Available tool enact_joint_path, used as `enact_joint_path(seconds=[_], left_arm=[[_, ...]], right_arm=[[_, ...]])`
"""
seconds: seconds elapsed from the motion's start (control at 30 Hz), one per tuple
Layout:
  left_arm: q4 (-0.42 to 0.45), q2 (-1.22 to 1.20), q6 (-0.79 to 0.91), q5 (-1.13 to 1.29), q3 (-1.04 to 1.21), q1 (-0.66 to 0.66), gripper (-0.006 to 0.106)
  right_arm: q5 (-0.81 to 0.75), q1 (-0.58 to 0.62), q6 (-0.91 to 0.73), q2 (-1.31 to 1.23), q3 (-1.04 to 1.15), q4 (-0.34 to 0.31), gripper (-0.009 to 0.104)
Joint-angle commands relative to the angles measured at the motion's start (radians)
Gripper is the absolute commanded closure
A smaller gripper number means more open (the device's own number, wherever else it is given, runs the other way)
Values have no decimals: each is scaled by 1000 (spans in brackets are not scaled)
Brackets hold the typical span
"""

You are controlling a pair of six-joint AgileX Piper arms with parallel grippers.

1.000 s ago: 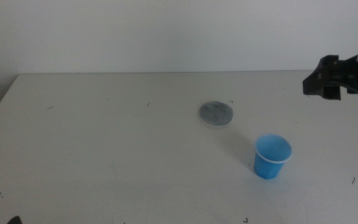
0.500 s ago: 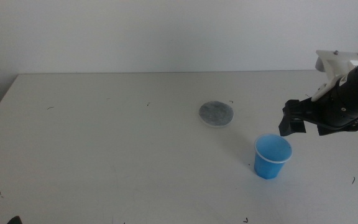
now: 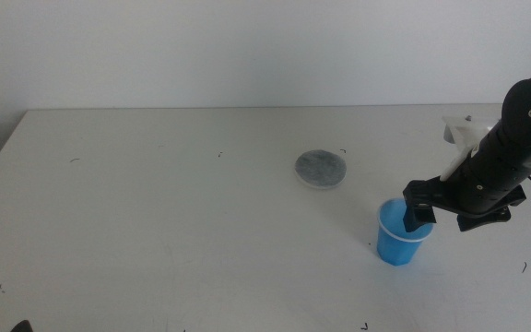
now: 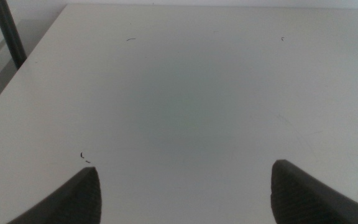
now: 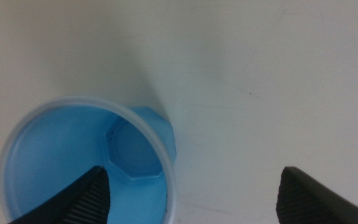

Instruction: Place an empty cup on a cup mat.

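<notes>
My left pincer (image 4: 182,186) is waiting low at the near edge of the table (image 3: 155,203), out of the middle view, its two jaws spread wide with nothing between them; its own camera shows only bare tabletop ahead and a thin sliver at the frame edge that may be the mat, too small to tell.

Moving rightward, the mat (image 3: 321,169) is lying flat and uncovered, well apart from my working pincer, off to its far left side. Nothing is resting on it, so the placing itself is not yet done.

Further right, the cup (image 3: 403,232) is standing upright on the table, mouth up and empty, near the mat but not touching it.

My right pincer (image 3: 419,210) is hanging directly over the cup's right rim, reaching in from the right. In my wrist camera the jaws are standing spread, one over the cup's open mouth (image 5: 86,168) and the other outside its wall, so the rim is sitting between them but I am not pinching it.

I am judging the task as barely begun: I am lined up on the cup, and the closing, lifting, carrying to the mat and setting down are all left.
</notes>
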Motion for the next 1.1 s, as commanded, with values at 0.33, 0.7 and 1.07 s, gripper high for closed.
enact_joint_path(seconds=[0.33,0.7,1.07], left_arm=[[3,-9,-11,-67,-6,1,-5],[3,-9,-11,-67,-6,1,-5],[3,-9,-11,-67,-6,1,-5]], right_arm=[[-57,2,27,-19,-31,4,29],[-55,2,34,-10,-31,19,77],[-38,2,34,-33,-43,27,96]])
